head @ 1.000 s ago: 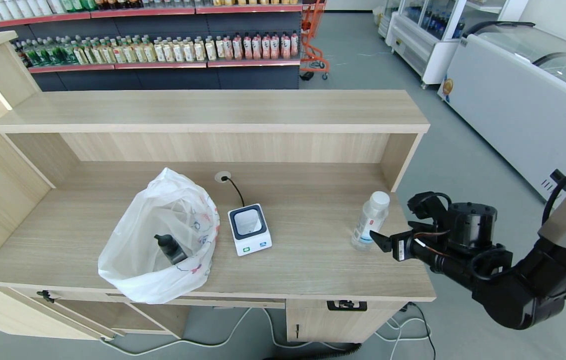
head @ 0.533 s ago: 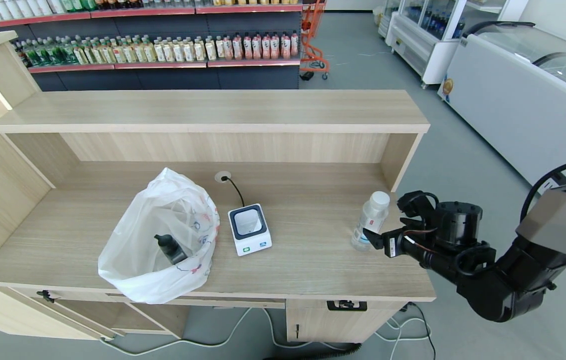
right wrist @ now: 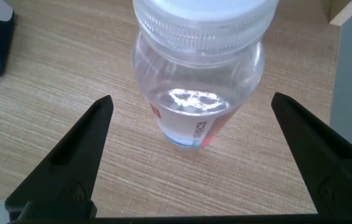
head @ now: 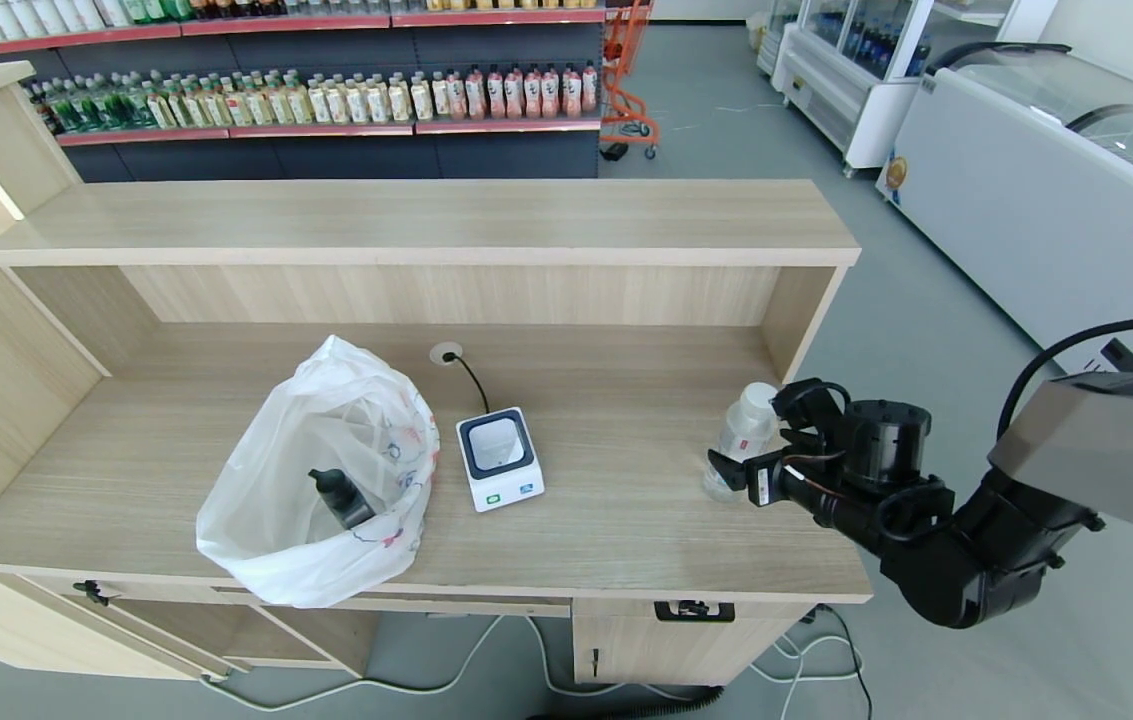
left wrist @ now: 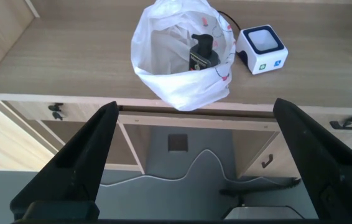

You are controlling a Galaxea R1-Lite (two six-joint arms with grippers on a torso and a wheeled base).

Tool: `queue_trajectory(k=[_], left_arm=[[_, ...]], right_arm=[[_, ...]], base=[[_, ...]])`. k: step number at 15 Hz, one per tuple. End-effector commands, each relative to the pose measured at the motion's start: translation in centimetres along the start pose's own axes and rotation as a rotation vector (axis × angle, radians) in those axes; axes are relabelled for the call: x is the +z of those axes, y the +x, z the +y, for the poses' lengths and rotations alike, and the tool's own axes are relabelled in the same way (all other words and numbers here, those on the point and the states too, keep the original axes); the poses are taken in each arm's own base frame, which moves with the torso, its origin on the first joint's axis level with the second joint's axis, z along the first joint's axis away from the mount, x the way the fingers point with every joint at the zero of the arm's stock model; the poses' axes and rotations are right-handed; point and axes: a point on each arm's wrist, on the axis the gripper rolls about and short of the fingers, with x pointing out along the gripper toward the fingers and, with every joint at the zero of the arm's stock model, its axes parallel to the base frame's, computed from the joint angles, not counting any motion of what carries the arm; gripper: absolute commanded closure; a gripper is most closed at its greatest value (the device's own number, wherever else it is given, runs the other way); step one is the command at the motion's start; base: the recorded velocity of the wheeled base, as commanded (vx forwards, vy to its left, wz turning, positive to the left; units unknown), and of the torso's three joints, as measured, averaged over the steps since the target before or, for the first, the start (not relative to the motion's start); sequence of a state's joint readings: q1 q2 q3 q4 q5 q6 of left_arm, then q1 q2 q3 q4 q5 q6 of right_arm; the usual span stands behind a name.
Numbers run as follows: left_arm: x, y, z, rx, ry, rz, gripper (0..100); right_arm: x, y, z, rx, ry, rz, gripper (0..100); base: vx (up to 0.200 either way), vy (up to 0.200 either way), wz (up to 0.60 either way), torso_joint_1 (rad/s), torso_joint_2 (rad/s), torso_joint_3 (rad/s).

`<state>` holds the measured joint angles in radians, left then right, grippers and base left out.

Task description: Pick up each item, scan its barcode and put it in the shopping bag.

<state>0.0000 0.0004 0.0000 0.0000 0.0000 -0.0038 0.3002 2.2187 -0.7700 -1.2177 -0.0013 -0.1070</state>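
1. Left gripper [left wrist: 196, 104]: fingers spread wide, nothing between them. It hangs in front of the counter [head: 616, 525], higher than its front edge.
2. Left wrist view, past the fingers: drawer fronts and floor cables under the counter.
3. Shopping bag [head: 256, 520]: white, open-mouthed, on the counter's left part. A black bottle [left wrist: 201, 52] stands inside it, and the left wrist view sees it at a slant.
4. Scanner [head: 499, 458]: white box with a dark window, just right of the bag, its cable running to a hole at the back.
5. Clear bottle [head: 744, 432]: upright, white cap, near the counter's right edge.
6. Right gripper [right wrist: 191, 102]: wide open, one finger on each side of the clear bottle. The right wrist view shows gaps on both sides, no contact.
7. Behind: raised ledge [head: 426, 220], then drink shelves [head: 326, 100].
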Motion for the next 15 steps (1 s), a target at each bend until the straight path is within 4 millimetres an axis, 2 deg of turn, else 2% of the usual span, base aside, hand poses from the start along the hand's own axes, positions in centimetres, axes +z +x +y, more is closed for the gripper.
queue_trajectory(k=[1,11,12,15], left_arm=[[0.0,0.0,0.0,0.0,-0.001,0.0,0],[0.0,0.0,0.0,0.0,-0.001,0.0,0],[0.0,0.0,0.0,0.0,-0.001,0.0,0],[0.0,0.0,0.0,0.0,-0.001,0.0,0]], right_arm=[[-0.4,0.5,0.1,0.001,0.0,0.007,0],[-1.3,2.2,0.3,0.025,0.005,-0.011,0],[-1.3,2.5,0.3,0.026,0.005,-0.016,100],[-1.3,2.9,0.3,0.025,-0.001,-0.024,100]], base=[[0.0,0.0,0.0,0.0,0.0,0.0],[0.0,0.0,0.0,0.0,0.0,0.0],[0.0,0.0,0.0,0.0,0.0,0.0],[0.0,0.0,0.0,0.0,0.0,0.0]])
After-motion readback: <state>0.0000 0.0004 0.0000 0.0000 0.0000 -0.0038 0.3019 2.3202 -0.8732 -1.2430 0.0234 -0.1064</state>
